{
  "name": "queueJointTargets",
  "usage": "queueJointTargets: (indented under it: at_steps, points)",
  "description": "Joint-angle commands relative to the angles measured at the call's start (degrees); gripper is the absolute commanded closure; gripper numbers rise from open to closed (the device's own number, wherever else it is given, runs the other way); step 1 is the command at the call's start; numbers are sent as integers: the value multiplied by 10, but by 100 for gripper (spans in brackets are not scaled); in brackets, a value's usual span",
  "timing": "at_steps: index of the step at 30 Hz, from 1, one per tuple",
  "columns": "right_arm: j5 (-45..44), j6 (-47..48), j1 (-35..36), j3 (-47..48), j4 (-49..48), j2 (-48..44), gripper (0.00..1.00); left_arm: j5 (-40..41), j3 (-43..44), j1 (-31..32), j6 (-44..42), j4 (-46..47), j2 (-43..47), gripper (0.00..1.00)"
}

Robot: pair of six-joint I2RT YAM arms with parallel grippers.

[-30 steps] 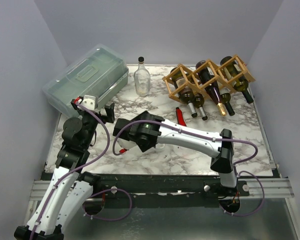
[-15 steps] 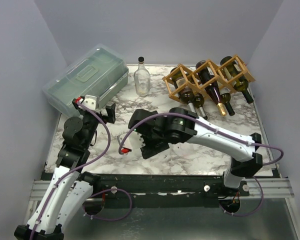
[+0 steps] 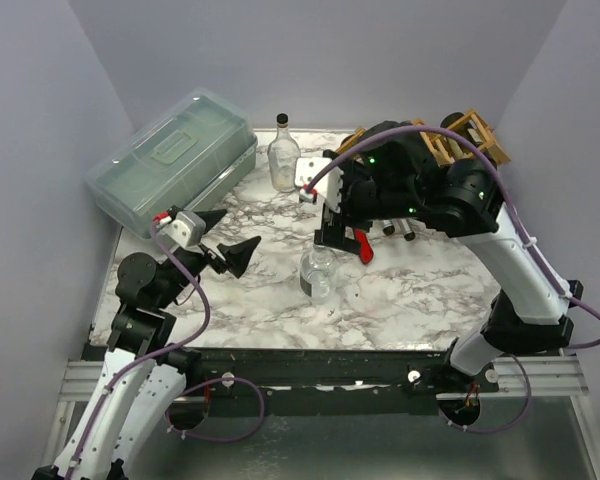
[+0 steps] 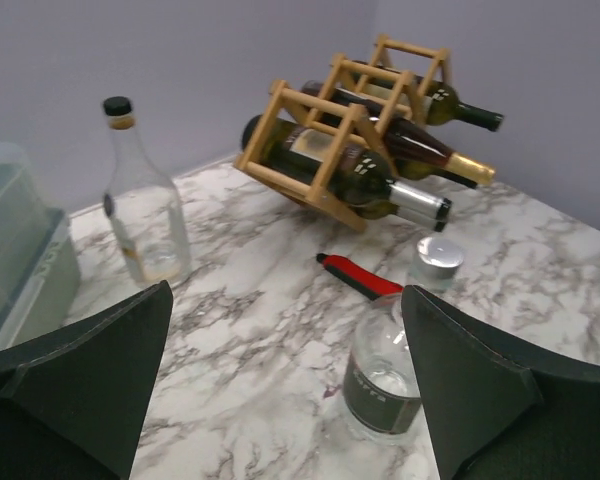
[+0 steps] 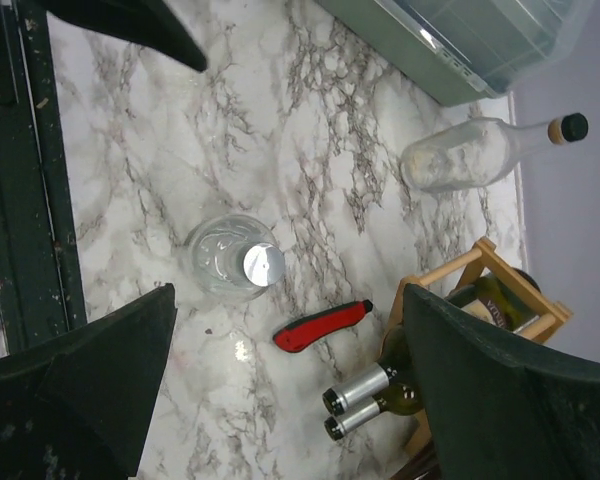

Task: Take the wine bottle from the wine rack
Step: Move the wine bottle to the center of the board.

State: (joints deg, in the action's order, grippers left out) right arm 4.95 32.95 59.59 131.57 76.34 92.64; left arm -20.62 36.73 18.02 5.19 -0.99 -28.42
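Open grey-veined marble runs along the near edge of the counter. A translucent plastic box with a lid fills the far-left corner. By the left edge the left pincer hangs spread wide, holding nothing. A tall glass bottle stands at the far edge. Mid-counter, a squat bottle with a silver cap stands near a red tool. Above them the right pincer gapes wide, empty. At the far-right corner the wooden lattice wine rack holds dark wine bottles, necks slanting down.

R arm swung back to wine rack, exposing small clear bottle.
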Motion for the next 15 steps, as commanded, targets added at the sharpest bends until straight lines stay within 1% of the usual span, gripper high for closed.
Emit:
queueJointTargets:
  at_steps: [1, 5, 6, 10, 14, 15]
  points:
    - [46, -51, -43, -30, -59, -23, 2, -135, -46, 10, 50, 51, 19, 1]
    - [57, -79, -97, -97, -119, -59, 2, -123, -74, 48, 37, 82, 28, 1]
    - [59, -86, -108, -125, -142, -75, 2, -110, -77, 63, 26, 84, 27, 1]
    - [77, -113, -155, -218, -203, -122, 2, -37, -80, 159, -25, 85, 9, 1]
    - [66, -139, -181, -348, -304, -195, 0, 23, -85, 218, -57, 99, -24, 1]
    - [63, -147, -187, -363, -317, -206, 0, 34, -89, 226, -70, 107, -30, 1]
